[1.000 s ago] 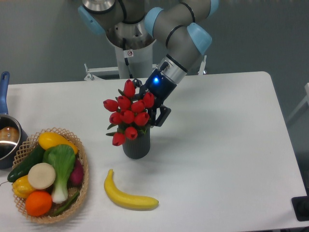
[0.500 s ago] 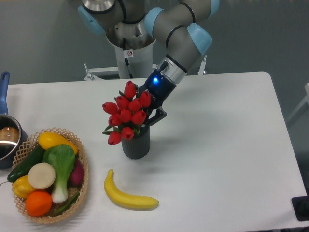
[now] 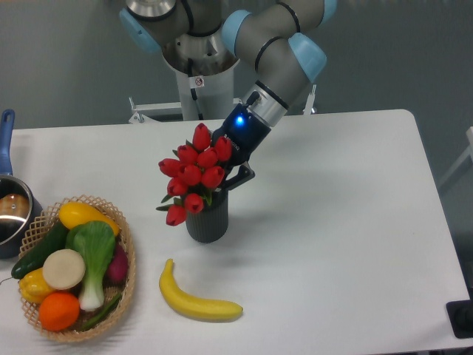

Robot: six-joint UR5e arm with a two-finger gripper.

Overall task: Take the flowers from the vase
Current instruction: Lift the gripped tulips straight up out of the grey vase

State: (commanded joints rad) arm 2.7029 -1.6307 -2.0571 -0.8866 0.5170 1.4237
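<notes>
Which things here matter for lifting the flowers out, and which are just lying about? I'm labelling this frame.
Part of the job:
flowers
vase
gripper, behind the blooms

Just lying about:
banana
basket of vegetables and fruit
pot with blue handle

Red tulip flowers (image 3: 195,171) with green leaves; dark grey ribbed cylindrical vase (image 3: 207,222); yellow curved banana (image 3: 196,299); plain white desk (image 3: 347,244).
</notes>
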